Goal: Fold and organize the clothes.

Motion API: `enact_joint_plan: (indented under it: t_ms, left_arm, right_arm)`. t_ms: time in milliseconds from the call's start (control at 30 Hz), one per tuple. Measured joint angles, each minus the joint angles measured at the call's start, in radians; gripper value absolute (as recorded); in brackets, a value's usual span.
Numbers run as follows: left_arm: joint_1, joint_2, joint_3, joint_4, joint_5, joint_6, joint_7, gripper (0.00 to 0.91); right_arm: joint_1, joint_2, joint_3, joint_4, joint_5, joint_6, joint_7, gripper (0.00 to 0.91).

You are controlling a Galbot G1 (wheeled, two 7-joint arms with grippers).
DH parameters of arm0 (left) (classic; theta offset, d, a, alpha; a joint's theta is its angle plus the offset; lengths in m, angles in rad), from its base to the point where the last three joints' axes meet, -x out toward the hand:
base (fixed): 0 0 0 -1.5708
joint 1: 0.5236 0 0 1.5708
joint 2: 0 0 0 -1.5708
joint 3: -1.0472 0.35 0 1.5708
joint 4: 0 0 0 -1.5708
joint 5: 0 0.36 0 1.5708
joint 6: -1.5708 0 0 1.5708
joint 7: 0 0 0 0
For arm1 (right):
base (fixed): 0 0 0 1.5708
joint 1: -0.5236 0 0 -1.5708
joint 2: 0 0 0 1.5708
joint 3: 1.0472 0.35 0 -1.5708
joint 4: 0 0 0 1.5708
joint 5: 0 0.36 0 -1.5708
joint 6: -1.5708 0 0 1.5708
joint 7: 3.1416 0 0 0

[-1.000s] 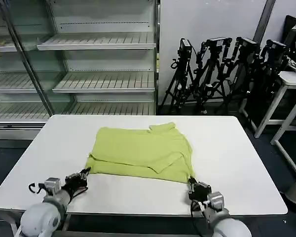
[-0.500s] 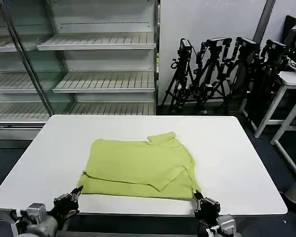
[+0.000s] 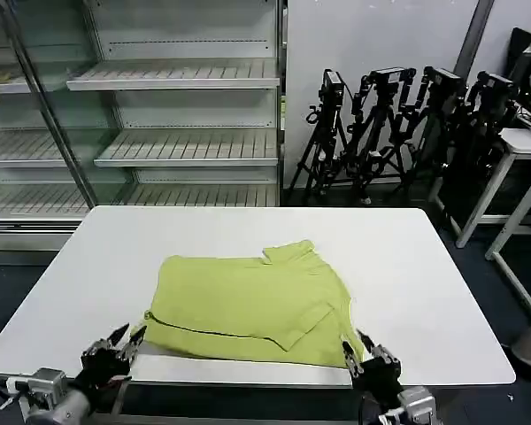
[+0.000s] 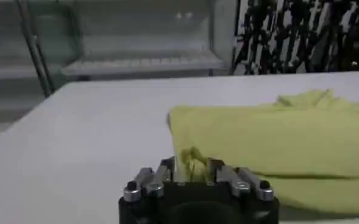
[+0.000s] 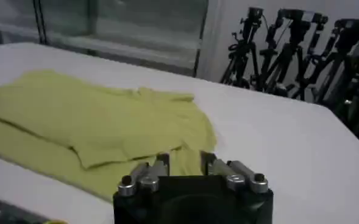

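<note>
Shirt (image 3: 252, 298), lime w/ a small collar, lies partly folded on the white table (image 3: 425, 266) in the head view, in the near half, its near hem almost at the near edge; collar sits at the far right of the bundle. Its long axis runs left-right across the table, collar pointing away from the robot. Left gripper (image 3: 115, 348) sits at the near left corner of the shirt, fingers spread, tips raised well above the hem, nothing visibly held. Right gripper (image 3: 369, 359) sits at the near right corner, fingers also apart, tips raised well above the cloth edge. Empty shelves (image 3: 173, 115) and a cluster of tripods (image 3: 407, 124) stand behind the table. Left wrist view: left gripper (image 4: 191, 173) is released, w/ a small puckered tuft of shirt (image 4: 277, 137) fabric seen beyond its fingers, not pinched. Right wrist view: right gripper (image 5: 182, 167) is likewise let go, fingers parted, the shirt (image 5: 94, 122) edge lying below and beyond them; a folded flap crosses the top layer diagonally. Risks, as judgement: fabric is thin and soft and the hem is v. close to the near table edge, so a nudge from either gripper could drag the near layer off the edge or undo the fold.
</note>
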Motion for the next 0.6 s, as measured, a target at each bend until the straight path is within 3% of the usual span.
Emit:
enact_joint_plan:
  t_ms: [600]
  left_arm:
    - [-0.378,0.112,0.15,0.293,-0.028,-0.01,0.028,0.907]
  right_arm:
    - [0.533,0.121,-0.172,-0.44,0.059,-0.013,0.057,0.907]
